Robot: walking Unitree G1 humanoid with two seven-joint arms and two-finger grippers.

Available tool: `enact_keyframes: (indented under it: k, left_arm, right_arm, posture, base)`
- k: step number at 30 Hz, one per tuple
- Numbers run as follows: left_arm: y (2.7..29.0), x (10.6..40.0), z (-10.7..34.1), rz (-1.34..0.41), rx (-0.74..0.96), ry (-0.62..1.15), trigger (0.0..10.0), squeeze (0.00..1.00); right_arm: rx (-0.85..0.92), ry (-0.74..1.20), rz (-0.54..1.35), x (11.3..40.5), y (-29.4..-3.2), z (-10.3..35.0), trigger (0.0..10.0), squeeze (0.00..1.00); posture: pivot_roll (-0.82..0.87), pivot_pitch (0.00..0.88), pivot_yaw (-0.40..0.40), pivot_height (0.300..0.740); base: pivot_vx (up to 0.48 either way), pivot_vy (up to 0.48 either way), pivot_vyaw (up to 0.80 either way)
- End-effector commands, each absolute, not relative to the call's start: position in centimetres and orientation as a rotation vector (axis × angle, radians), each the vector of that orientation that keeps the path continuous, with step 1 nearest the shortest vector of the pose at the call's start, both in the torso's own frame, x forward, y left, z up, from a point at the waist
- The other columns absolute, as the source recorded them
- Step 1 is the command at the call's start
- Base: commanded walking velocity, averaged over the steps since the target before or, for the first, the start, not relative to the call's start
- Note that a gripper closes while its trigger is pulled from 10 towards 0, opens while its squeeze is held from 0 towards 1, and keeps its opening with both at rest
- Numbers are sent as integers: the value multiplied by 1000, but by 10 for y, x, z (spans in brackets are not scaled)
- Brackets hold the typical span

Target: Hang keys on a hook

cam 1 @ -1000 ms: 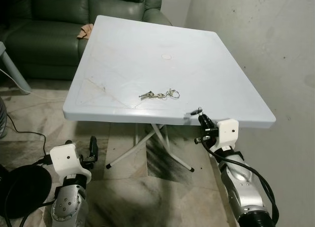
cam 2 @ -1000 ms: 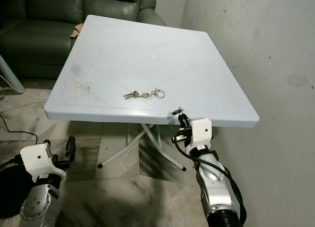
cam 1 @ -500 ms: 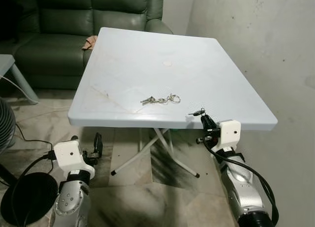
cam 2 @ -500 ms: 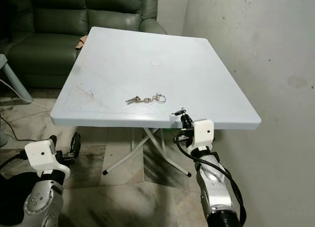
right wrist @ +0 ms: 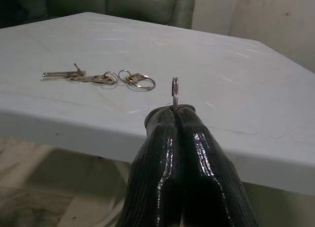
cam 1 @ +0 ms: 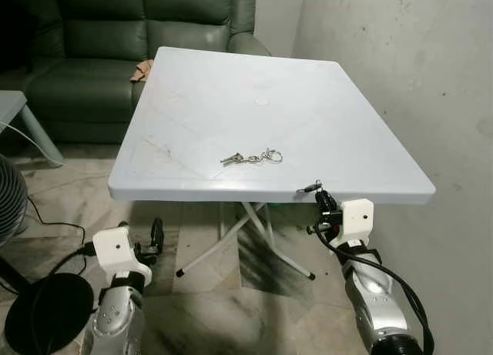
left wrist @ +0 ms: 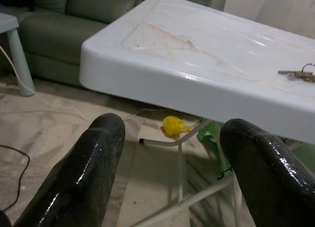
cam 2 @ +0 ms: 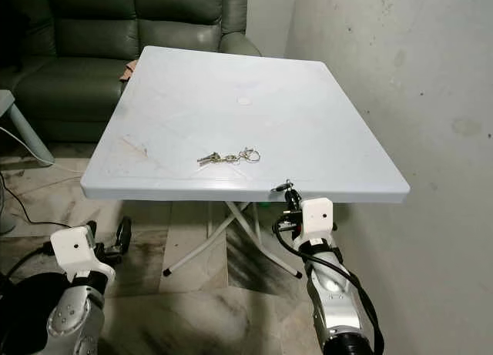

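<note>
A bunch of keys [cam 1: 250, 156] on linked rings lies flat on the white plastic table [cam 1: 231, 93], near its front edge. My right gripper [cam 1: 317, 193] sits just at that front edge, right of the keys and apart from them. Its fingers are shut on a small metal ring [right wrist: 174, 91] that stands upright out of the tips [right wrist: 173, 110]; the keys [right wrist: 98, 78] lie beyond it. My left gripper [cam 1: 157, 233] hangs open below the table's front left corner, with the table edge and the keys [left wrist: 298, 74] ahead of it.
A dark green sofa [cam 1: 92, 31] with a brown cloth [cam 1: 140, 72] stands behind the table. A bare wall [cam 1: 400, 62] runs along the right. On the marble floor are the folding table legs [cam 1: 254, 232], a yellow object [left wrist: 172, 125], cables and a black round base [cam 1: 46, 309].
The camera has moved, shifting the whole picture. The keys lie in the same spot on the table. My right gripper stays shut on the ring at the front edge; the left arm sits lower.
</note>
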State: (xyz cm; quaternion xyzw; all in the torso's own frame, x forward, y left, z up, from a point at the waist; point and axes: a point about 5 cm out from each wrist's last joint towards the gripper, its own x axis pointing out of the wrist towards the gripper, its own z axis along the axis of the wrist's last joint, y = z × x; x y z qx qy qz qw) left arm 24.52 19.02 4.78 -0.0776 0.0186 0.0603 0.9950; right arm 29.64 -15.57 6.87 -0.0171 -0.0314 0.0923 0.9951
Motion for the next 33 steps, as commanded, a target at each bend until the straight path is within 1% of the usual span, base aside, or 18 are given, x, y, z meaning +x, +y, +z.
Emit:
enact_keyframes:
  k: [1,3,6,12,21,33]
  left_arm:
    - [190,247,49,115,-158,26,10000,0]
    - [185,238,49,106,-172,17,10000,0]
    - [182,229,56,92,-164,-7,10000,0]
    - [190,218,71,105,-162,-43,10000,0]
    - [191,211,90,106,-161,-79,10000,0]
    - [189,213,100,127,-208,-85,10000,0]
  right_arm:
    - [-34,-77,167,298,-159,71,10000,0]
    - [-25,-101,166,291,-158,74,10000,0]
    - [-5,-133,167,283,-157,81,10000,0]
    - [1,-181,190,273,-153,94,10000,0]
    - [-3,-190,218,264,-150,104,10000,0]
    - [11,-185,230,269,-143,113,10000,0]
  posture:
    - [-53,0,-55,740]
    - [-68,0,-35,740]
    - [-70,0,-31,740]
    - [-68,0,-27,740]
    - [-58,0,-39,740]
    - [-44,0,-55,740]
  base:
    - [0,0,0]
    - [0,0,0]
    - [0,0,0]
    - [0,0,0]
    - [0,0,0]
    - [0,0,0]
